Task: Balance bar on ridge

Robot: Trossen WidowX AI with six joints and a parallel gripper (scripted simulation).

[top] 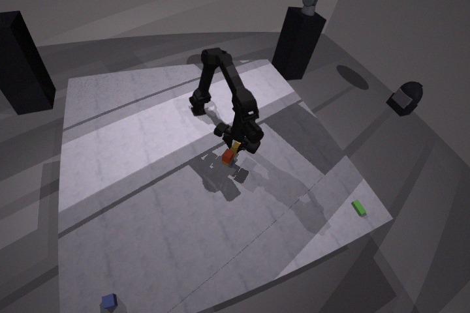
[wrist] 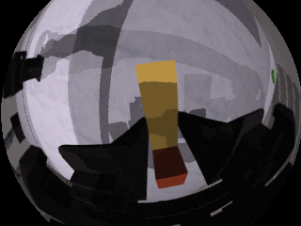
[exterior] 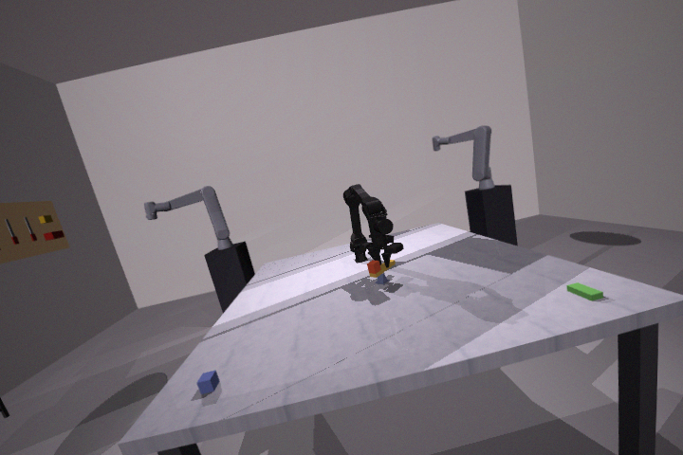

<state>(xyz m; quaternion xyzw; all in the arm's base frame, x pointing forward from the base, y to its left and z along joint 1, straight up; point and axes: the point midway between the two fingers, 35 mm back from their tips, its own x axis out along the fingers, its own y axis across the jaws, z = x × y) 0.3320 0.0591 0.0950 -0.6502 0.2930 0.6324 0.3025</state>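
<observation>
Table: pale marbled slab (top: 139,236) (exterior: 321,343)
Yellow bar (top: 235,147) (exterior: 389,264) (wrist: 162,101): above the blue ridge (top: 231,163) (exterior: 381,279), contact unclear
Red block (top: 227,156) (exterior: 373,266) (wrist: 170,162): on one end, likely offsetting balance
Gripper (top: 234,149) (exterior: 383,264) (wrist: 161,117): clamped on the bar, presumably steadying it

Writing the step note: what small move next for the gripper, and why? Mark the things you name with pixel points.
Probably ease the bar (top: 235,148) (exterior: 389,264) (wrist: 161,99) down slightly before letting go: the gripper (top: 234,144) (exterior: 383,263) (wrist: 161,117) is shut on it, and it sits just above or on the blue ridge (exterior: 381,279), contact unclear, with a red block (top: 227,156) (exterior: 373,266) (wrist: 170,165) on one end.
</observation>
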